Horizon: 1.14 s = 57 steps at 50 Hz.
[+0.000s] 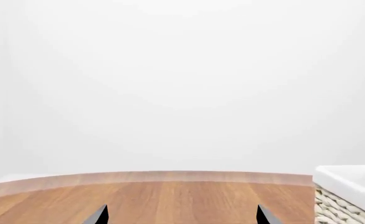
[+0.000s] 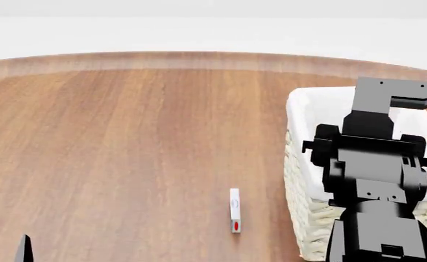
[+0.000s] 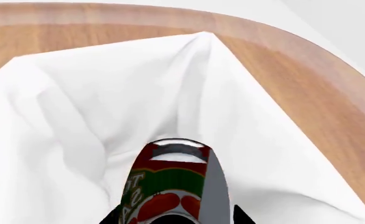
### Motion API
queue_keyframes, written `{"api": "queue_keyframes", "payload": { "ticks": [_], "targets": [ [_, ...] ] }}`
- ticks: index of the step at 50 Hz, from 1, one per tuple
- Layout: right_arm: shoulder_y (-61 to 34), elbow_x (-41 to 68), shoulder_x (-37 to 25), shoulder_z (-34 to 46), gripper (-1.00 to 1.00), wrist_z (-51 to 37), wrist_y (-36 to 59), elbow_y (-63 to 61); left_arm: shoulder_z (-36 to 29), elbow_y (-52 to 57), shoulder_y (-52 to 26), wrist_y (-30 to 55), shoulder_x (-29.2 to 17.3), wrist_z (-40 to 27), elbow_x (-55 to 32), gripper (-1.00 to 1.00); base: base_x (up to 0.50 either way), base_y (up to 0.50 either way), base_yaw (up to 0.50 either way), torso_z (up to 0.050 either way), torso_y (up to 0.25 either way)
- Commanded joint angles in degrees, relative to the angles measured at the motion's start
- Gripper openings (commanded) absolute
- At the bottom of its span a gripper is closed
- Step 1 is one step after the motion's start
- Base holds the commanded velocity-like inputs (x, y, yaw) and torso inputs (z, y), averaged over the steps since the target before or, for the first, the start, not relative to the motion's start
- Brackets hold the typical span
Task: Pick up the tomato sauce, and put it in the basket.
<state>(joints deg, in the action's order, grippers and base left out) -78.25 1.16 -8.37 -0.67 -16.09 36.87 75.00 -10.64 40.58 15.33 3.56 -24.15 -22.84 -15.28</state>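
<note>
The tomato sauce (image 3: 170, 186), a red and green can with a silver top, sits between the fingers of my right gripper (image 3: 176, 217), which is shut on it. It hangs over the white cloth liner of the basket (image 3: 108, 93). In the head view my right arm (image 2: 374, 180) reaches over the basket (image 2: 301, 169) at the right and hides the can. My left gripper (image 1: 181, 215) is open and empty above the wooden table (image 1: 170, 196), with the basket's corner (image 1: 350, 196) beside it.
A small white stick-like object with a red mark (image 2: 235, 210) lies on the wooden table (image 2: 126, 136) just left of the basket. One left fingertip (image 2: 25, 248) shows at the near left. The table's curved far edge (image 2: 199, 59) meets a white wall.
</note>
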Motion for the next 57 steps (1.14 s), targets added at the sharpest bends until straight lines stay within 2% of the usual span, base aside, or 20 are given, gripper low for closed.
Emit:
{"api": "queue_keyframes", "payload": {
  "ticks": [1, 16, 28, 29, 32, 34, 36, 37, 45, 50, 51, 52, 53, 54, 55, 56, 57],
  "targets": [
    [-0.8, -0.9, -0.3, -0.2, 1.00, -0.3, -0.2, 0.0, -0.5, -0.5, -0.4, 0.0, 0.0, 0.0, 0.1, 1.00, 0.00, 0.00, 0.00, 0.000, 0.000],
    [-6.8, -0.8, 0.3, -1.2, 1.00, 2.5, -4.9, 0.0, -1.0, -0.8, -0.2, -0.6, 0.0, -0.1, 0.4, 1.00, 0.00, 0.00, 0.00, 0.000, 0.000],
    [-13.5, -1.3, 4.5, 1.2, 1.00, 8.8, -12.6, -1.8, -1.0, -1.1, -0.1, -1.2, -0.1, -0.2, 0.4, 1.00, 0.00, 0.00, 0.00, 0.000, 0.000],
    [-12.3, -1.6, 4.7, 1.5, 1.00, 8.8, -10.6, -5.6, -1.0, -1.0, -0.1, -1.2, -0.2, -0.2, 0.3, 1.00, 0.00, 0.00, 0.00, 0.000, 0.000],
    [-2.9, -2.2, 5.9, 3.3, 1.00, 9.1, 4.0, -31.4, -0.9, -0.6, 0.0, -1.0, -0.3, -0.4, 0.2, 1.00, 0.00, 0.00, 0.00, 0.000, 0.000],
    [1.4, -2.8, 6.4, 5.4, 1.00, 9.3, 10.5, -48.6, -0.8, -1.0, 0.1, -1.3, -0.3, -0.3, 0.1, 1.00, 0.00, 0.00, 0.00, 0.000, 0.000],
    [3.5, -2.1, 6.7, 5.6, 1.00, 9.4, 14.0, -57.9, -0.9, -1.0, 0.2, -1.5, -0.3, -0.3, 0.2, 1.00, 0.00, 0.00, 0.00, 0.000, 0.000],
    [6.0, -1.4, 7.1, 6.0, 1.00, 9.8, 18.1, -66.4, -0.9, -1.1, 0.3, -1.6, -0.4, -0.3, 0.2, 1.00, 0.00, 0.00, 0.00, 0.000, 0.000],
    [17.2, 1.8, 7.7, 11.3, 1.00, 7.7, 31.4, -101.8, -1.1, -1.1, 0.5, -1.8, -0.4, -0.4, 0.3, 1.00, 0.00, 0.00, 0.00, 0.000, 0.000],
    [25.8, 2.6, 7.9, 21.2, 1.00, 2.2, 40.6, -124.1, -1.0, -0.8, 0.6, -1.6, -0.6, -0.6, 0.1, 1.00, 0.00, 0.00, 0.00, 0.000, 0.000],
    [27.8, 1.6, 7.4, 27.1, 1.00, -1.5, 44.4, -130.1, -0.9, -0.8, 0.6, -1.6, -0.6, -0.6, 0.1, 1.00, 0.00, 0.00, 0.00, 0.000, 0.000],
    [27.8, 1.6, 7.4, 27.1, 1.00, -1.5, 44.4, -130.1, -1.0, -0.7, 0.7, -1.6, -0.6, -0.7, 0.1, 1.00, 0.00, 0.00, 0.00, 0.000, 0.000],
    [31.5, 0.9, 5.7, 35.7, 1.00, -7.8, 42.1, -135.0, -1.0, -0.6, 0.8, -1.7, -0.6, -0.7, 0.2, 1.00, 0.00, 0.00, 0.00, 0.000, 0.000],
    [31.3, 3.1, 5.2, 36.3, 1.00, -9.7, 41.9, -135.0, -1.0, -0.7, 0.9, -1.7, -0.6, -0.7, 0.2, 1.00, 0.00, 0.00, 0.00, 0.000, 0.000],
    [28.1, 11.7, -1.0, 39.8, 1.00, -18.2, 37.8, -135.0, -1.1, -0.6, 0.9, -1.6, -0.7, -0.7, 0.2, 1.00, 0.00, 0.00, 0.00, 0.000, 0.000],
    [19.5, 20.3, -7.1, 48.4, 1.00, -26.8, 33.6, -135.0, -1.1, -0.7, 0.8, -1.7, -0.6, -0.7, 0.2, 1.00, 0.00, 0.00, 0.00, 0.000, 0.000],
    [28.1, 11.7, 1.5, 52.7, 1.00, -18.2, 25.0, -135.0, -1.1, -0.6, 0.8, -1.7, -0.6, -0.7, 0.2, 1.00, 0.00, 0.00, 0.00, 0.000, 0.000]
  ]
}}
